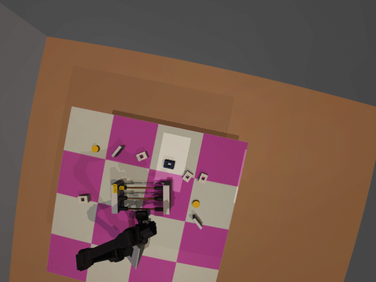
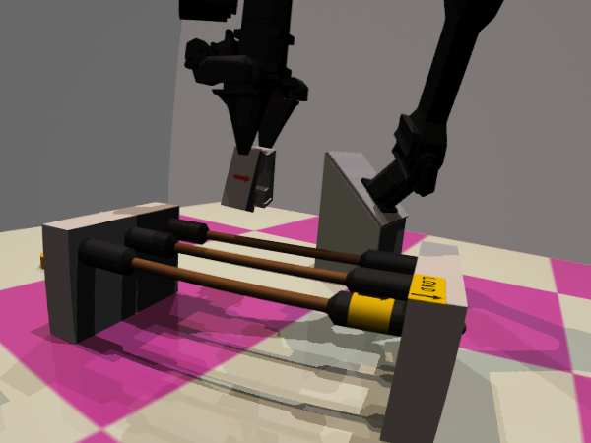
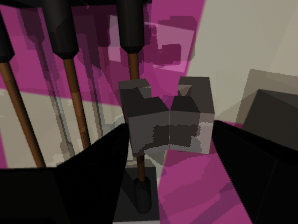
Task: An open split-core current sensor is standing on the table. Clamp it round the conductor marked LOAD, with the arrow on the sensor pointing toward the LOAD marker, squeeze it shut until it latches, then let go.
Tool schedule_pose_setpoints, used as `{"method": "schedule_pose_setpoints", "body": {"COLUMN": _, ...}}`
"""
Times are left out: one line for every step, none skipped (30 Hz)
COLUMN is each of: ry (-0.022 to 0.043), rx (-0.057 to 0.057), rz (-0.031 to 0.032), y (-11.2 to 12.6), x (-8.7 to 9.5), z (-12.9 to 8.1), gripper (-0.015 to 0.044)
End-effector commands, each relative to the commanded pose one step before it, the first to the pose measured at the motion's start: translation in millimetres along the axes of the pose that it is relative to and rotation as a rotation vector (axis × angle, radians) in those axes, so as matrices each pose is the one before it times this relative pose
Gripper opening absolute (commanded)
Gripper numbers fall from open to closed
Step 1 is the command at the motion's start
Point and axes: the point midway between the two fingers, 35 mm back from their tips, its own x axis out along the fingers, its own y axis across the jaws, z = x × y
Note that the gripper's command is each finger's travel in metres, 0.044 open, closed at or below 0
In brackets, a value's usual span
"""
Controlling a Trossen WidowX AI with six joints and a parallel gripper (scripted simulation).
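Note:
My gripper point(image 2: 254, 149) point(image 3: 169, 128) is shut on the grey split-core sensor point(image 2: 239, 179) point(image 3: 192, 132), with a finger on each side of its upper end. The sensor hangs above conductor height, tilted a little, beyond the unmarked far conductor in the exterior view; its lower side gapes. Its red arrow point(image 2: 241, 178) points right there, toward the end block with the LOAD label point(image 2: 427, 289) point(image 1: 114, 188). The LOAD conductor point(image 2: 231, 283) point(image 1: 141, 188) is the nearest in that view and has a yellow band point(image 2: 370, 312) point(image 1: 121, 188); nothing is clamped on it. The arm hides the sensor in the top view.
Two end blocks point(image 2: 61, 285) point(image 2: 419, 374) hold three parallel conductors. A grey wedge point(image 2: 345, 212) point(image 1: 136, 257) stands at the arm's base. Around the rack lie several pale square pieces point(image 1: 141, 156) point(image 1: 83, 198), a dark blue piece point(image 1: 169, 163) and two yellow discs point(image 1: 95, 148) point(image 1: 195, 203).

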Motion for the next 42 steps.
{"method": "schedule_pose_setpoints", "body": {"ry": -0.00492, "rx": 0.0011, "rz": 0.00881, "y": 16.13, "x": -4.02, "z": 3.18, "gripper": 0.0000}}
{"method": "schedule_pose_setpoints", "body": {"ry": -0.00061, "rx": -0.0001, "rz": 0.00019, "y": 4.11, "x": -0.43, "z": 0.59, "gripper": 0.0000}}
{"method": "schedule_pose_setpoints", "body": {"ry": -0.00057, "rx": -0.0001, "rz": 0.00020, "y": 4.12, "x": -0.38, "z": 0.54, "gripper": 0.0000}}
{"method": "schedule_pose_setpoints", "body": {"ry": -0.00052, "rx": -0.0001, "rz": 0.00021, "y": 4.12, "x": -0.34, "z": 0.49, "gripper": 0.0000}}
{"method": "schedule_pose_setpoints", "body": {"ry": -0.00047, "rx": -0.0001, "rz": 0.00022, "y": 4.12, "x": -0.29, "z": 0.44, "gripper": 0.0000}}
{"method": "schedule_pose_setpoints", "body": {"ry": -0.00042, "rx": -0.0001, "rz": 0.00022, "y": 4.12, "x": -0.24, "z": 0.38, "gripper": 0.0000}}
{"method": "schedule_pose_setpoints", "body": {"ry": -0.00037, "rx": -0.0001, "rz": 0.00023, "y": 4.12, "x": -0.19, "z": 0.33, "gripper": 0.0000}}
{"method": "schedule_pose_setpoints", "body": {"ry": -0.00032, "rx": -0.0001, "rz": 0.00024, "y": 4.12, "x": -0.15, "z": 0.28, "gripper": 0.0000}}
{"method": "schedule_pose_setpoints", "body": {"ry": -0.00027, "rx": -0.0002, "rz": 0.00025, "y": 4.12, "x": -0.10, "z": 0.23, "gripper": 0.0000}}
{"method": "schedule_pose_setpoints", "body": {"ry": -0.00022, "rx": -0.0002, "rz": 0.00025, "y": 4.11, "x": -0.05, "z": 0.17, "gripper": 0.0000}}
{"method": "schedule_pose_setpoints", "body": {"ry": -0.00018, "rx": -0.0002, "rz": 0.00026, "y": 4.11, "x": -0.01, "z": 0.12, "gripper": 0.0000}}
{"method": "schedule_pose_setpoints", "body": {"ry": -0.00013, "rx": -0.0002, "rz": 0.00026, "y": 4.10, "x": 0.04, "z": 0.07, "gripper": 0.0000}}
{"method": "schedule_pose_setpoints", "body": {"ry": -0.00008, "rx": -0.0002, "rz": 0.00027, "y": 4.10, "x": 0.08, "z": 0.02, "gripper": 0.0000}}
{"method": "schedule_pose_setpoints", "body": {"ry": -0.00003, "rx": -0.0002, "rz": 0.00027, "y": 4.09, "x": 0.13, "z": -0.03, "gripper": 0.0000}}
{"method": "schedule_pose_setpoints", "body": {"ry": 0.00002, "rx": -0.0002, "rz": 0.00027, "y": 4.08, "x": 0.18, "z": -0.09, "gripper": 0.0000}}
{"method": "schedule_pose_setpoints", "body": {"ry": 0.00007, "rx": -0.0002, "rz": 0.00027, "y": 4.07, "x": 0.22, "z": -0.14, "gripper": 0.0000}}
{"method": "schedule_pose_setpoints", "body": {"ry": 0.00012, "rx": -0.0003, "rz": 0.00027, "y": 4.06, "x": 0.27, "z": -0.19, "gripper": 0.0000}}
{"method": "schedule_pose_setpoints", "body": {"ry": 0.00017, "rx": -0.0003, "rz": 0.00028, "y": 4.04, "x": 0.31, "z": -0.24, "gripper": 0.0000}}
{"method": "schedule_pose_setpoints", "body": {"ry": 0.00022, "rx": -0.0003, "rz": 0.00027, "y": 4.03, "x": 0.36, "z": -0.29, "gripper": 0.0000}}
{"method": "schedule_pose_setpoints", "body": {"ry": 0.00027, "rx": -0.0003, "rz": 0.00027, "y": 4.02, "x": 0.40, "z": -0.34, "gripper": 0.0000}}
{"method": "schedule_pose_setpoints", "body": {"ry": 0.00032, "rx": -0.0003, "rz": 0.00027, "y": 4.00, "x": 0.45, "z": -0.40, "gripper": 0.0000}}
{"method": "schedule_pose_setpoints", "body": {"ry": 0.00037, "rx": -0.0003, "rz": 0.00027, "y": 3.98, "x": 0.49, "z": -0.45, "gripper": 0.0000}}
{"method": "schedule_pose_setpoints", "body": {"ry": 0.00042, "rx": -0.0003, "rz": 0.00027, "y": 3.97, "x": 0.54, "z": -0.50, "gripper": 0.0000}}
{"method": "schedule_pose_setpoints", "body": {"ry": 0.00047, "rx": -0.0003, "rz": 0.00026, "y": 3.95, "x": 0.58, "z": -0.55, "gripper": 0.0000}}
{"method": "schedule_pose_setpoints", "body": {"ry": 0.00052, "rx": -0.0003, "rz": 0.00026, "y": 3.93, "x": 0.63, "z": -0.60, "gripper": 0.0000}}
{"method": "schedule_pose_setpoints", "body": {"ry": 0.00057, "rx": -0.0004, "rz": 0.00025, "y": 3.91, "x": 0.67, "z": -0.65, "gripper": 0.0000}}
{"method": "schedule_pose_setpoints", "body": {"ry": 0.00062, "rx": -0.0004, "rz": 0.00025, "y": 3.88, "x": 0.72, "z": -0.70, "gripper": 0.0000}}
{"method": "schedule_pose_setpoints", "body": {"ry": 0.00067, "rx": -0.0004, "rz": 0.00024, "y": 3.86, "x": 0.76, "z": -0.75, "gripper": 0.0000}}
{"method": "schedule_pose_setpoints", "body": {"ry": 0.00072, "rx": -0.0004, "rz": 0.00023, "y": 3.84, "x": 0.80, "z": -0.80, "gripper": 0.0000}}
{"method": "schedule_pose_setpoints", "body": {"ry": 0.00077, "rx": -0.0004, "rz": 0.00022, "y": 3.81, "x": 0.85, "z": -0.84, "gripper": 0.0000}}
{"method": "schedule_pose_setpoints", "body": {"ry": 0.00082, "rx": -0.0004, "rz": 0.00022, "y": 3.78, "x": 0.89, "z": -0.89, "gripper": 0.0000}}
{"method": "schedule_pose_setpoints", "body": {"ry": 0.00087, "rx": -0.0004, "rz": 0.00021, "y": 3.76, "x": 0.93, "z": -0.94, "gripper": 0.0000}}
{"method": "schedule_pose_setpoints", "body": {"ry": 0.00092, "rx": -0.0004, "rz": 0.00020, "y": 3.73, "x": 0.97, "z": -0.99, "gripper": 0.0000}}
{"method": "schedule_pose_setpoints", "body": {"ry": 0.00097, "rx": -0.0004, "rz": 0.00019, "y": 3.70, "x": 1.02, "z": -1.03, "gripper": 0.0000}}
{"method": "schedule_pose_setpoints", "body": {"ry": 0.00102, "rx": -0.0004, "rz": 0.00017, "y": 3.67, "x": 1.06, "z": -1.08, "gripper": 0.0000}}
{"method": "schedule_pose_setpoints", "body": {"ry": 0.00107, "rx": -0.0004, "rz": 0.00016, "y": 3.64, "x": 1.10, "z": -1.13, "gripper": 0.0000}}
{"method": "schedule_pose_setpoints", "body": {"ry": 0.00112, "rx": -0.0004, "rz": 0.00015, "y": 3.61, "x": 1.14, "z": -1.17, "gripper": 0.0000}}
{"method": "schedule_pose_setpoints", "body": {"ry": 0.00117, "rx": -0.0004, "rz": 0.00013, "y": 3.57, "x": 1.18, "z": -1.22, "gripper": 0.0000}}
{"method": "schedule_pose_setpoints", "body": {"ry": 0.00122, "rx": -0.0004, "rz": 0.00012, "y": 3.54, "x": 1.22, "z": -1.26, "gripper": 0.0000}}
{"method": "schedule_pose_setpoints", "body": {"ry": 0.00104, "rx": -0.0004, "rz": 0.00009, "y": 2.88, "x": 1.03, "z": -1.07, "gripper": 0.0000}}
{"method": "schedule_pose_setpoints", "body": {"ry": 0.00000, "rx": 0.0000, "rz": 0.00001, "y": 0.04, "x": 0.27, "z": 0.01, "gripper": 0.0000}}
{"method": "schedule_pose_setpoints", "body": {"ry": -0.00001, "rx": 0.0000, "rz": 0.00001, "y": 0.07, "x": 0.54, "z": 0.02, "gripper": 0.0000}}
